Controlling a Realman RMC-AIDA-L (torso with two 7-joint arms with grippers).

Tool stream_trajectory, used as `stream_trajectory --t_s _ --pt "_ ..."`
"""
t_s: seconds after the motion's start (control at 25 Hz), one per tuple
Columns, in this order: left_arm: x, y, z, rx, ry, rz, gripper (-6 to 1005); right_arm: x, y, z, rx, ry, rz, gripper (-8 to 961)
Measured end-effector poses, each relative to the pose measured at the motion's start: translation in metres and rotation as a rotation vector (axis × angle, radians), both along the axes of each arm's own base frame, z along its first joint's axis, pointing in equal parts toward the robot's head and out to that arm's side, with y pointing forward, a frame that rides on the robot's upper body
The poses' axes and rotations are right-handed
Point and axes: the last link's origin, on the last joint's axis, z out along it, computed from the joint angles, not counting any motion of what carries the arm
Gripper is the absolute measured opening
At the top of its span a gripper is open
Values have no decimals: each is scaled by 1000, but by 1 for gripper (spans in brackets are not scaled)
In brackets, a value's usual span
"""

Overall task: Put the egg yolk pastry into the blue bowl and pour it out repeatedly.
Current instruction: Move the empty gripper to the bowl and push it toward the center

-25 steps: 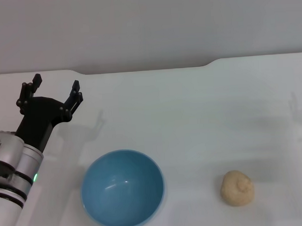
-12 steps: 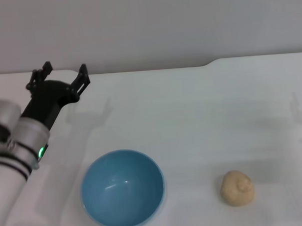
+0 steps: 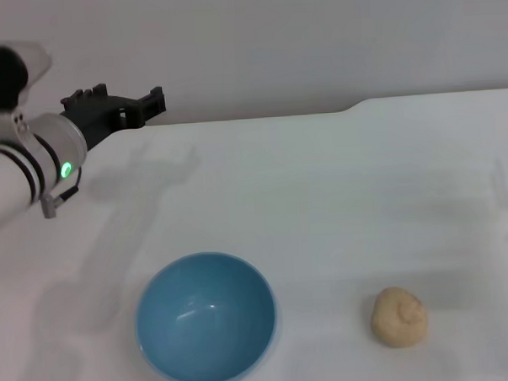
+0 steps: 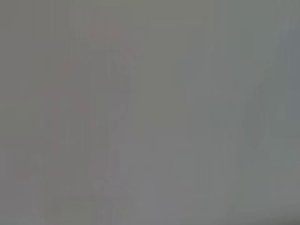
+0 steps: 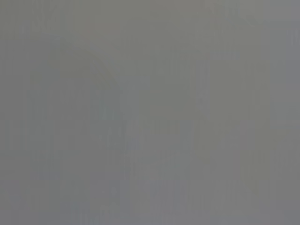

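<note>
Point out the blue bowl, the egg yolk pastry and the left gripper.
blue bowl [image 3: 161,289]: head view, on its inner wall, left side.
egg yolk pastry [image 3: 399,317]: head view, on the middle of its domed top.
left gripper [image 3: 122,101]: head view, midway between its open fingertips, raised at the far left.

Head camera looks steeply down on the table [image 3: 338,195]; both wrist views show only blank grey.

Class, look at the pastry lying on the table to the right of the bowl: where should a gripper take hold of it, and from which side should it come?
Grip the pastry across its lower sides, coming straight down from above. It sits dome up on the table, well apart from the bowl, so nothing blocks a top approach. Probably close gently, since it looks soft.
</note>
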Motion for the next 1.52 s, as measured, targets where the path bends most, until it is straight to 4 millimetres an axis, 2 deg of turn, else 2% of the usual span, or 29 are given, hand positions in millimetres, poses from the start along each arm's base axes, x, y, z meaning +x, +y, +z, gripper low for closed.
stream_trajectory --t_s 0.12,0.32,0.6,0.88,1.0,1.28,1.52 --pt "12 0 12 -76 23 50 872 0 0 0 0 -1 0 467" --pt "34 -11 37 -217 59 90 871 3 0 1 -5 -9 -13 466" --pt "46 -49 63 -434 105 206 871 7 1 5 -6 -30 -20 465" --pt "41 -72 49 -617 118 345 873 6 6 12 6 -53 -10 464" --pt "39 -74 35 -685 130 384 873 5 10 15 11 -62 -4 464" --pt "38 -76 21 -775 146 436 871 6 13 18 13 -76 -9 463" --pt "33 -72 12 -781 140 466 872 8 13 19 9 -80 -20 463"
